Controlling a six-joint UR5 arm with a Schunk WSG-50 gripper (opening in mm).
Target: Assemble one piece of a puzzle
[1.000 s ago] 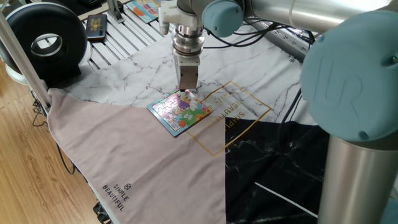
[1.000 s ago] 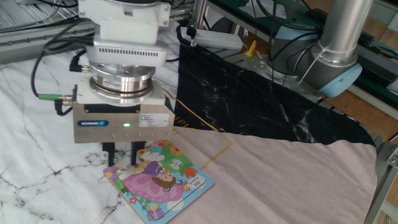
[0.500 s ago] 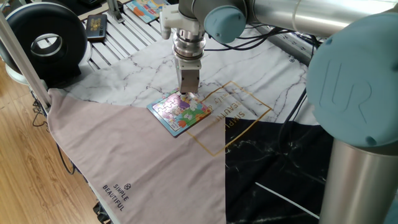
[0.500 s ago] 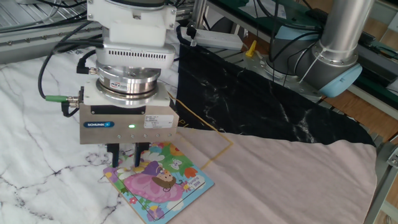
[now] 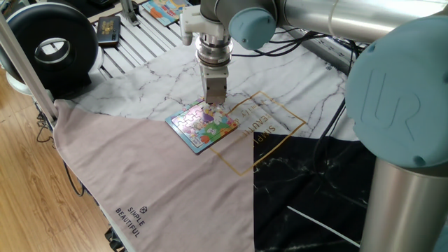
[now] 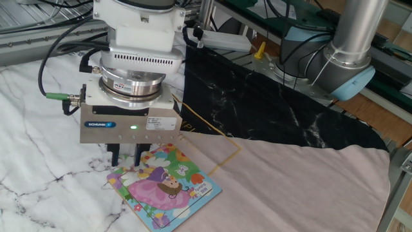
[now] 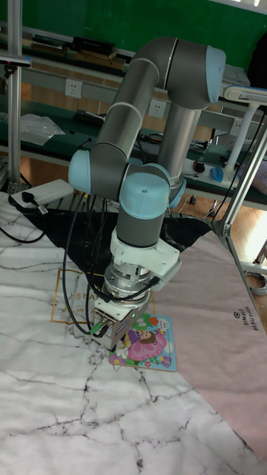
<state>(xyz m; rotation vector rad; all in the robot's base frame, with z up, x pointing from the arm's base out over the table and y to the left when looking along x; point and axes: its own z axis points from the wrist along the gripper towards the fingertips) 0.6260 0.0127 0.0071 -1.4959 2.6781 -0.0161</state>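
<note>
So the gripper (image 6: 127, 156) hangs over the puzzle's (image 6: 164, 188) back-left corner on the table (image 6: 38, 129), jaws close together, and a pale bit shows at the tips, can't tell if it's the piece.

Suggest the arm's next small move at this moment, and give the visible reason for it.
Probably ease straight down a little: the gripper hangs just above the puzzle's far corner, fingers close together. Whether they hold the piece cannot be seen.
</note>
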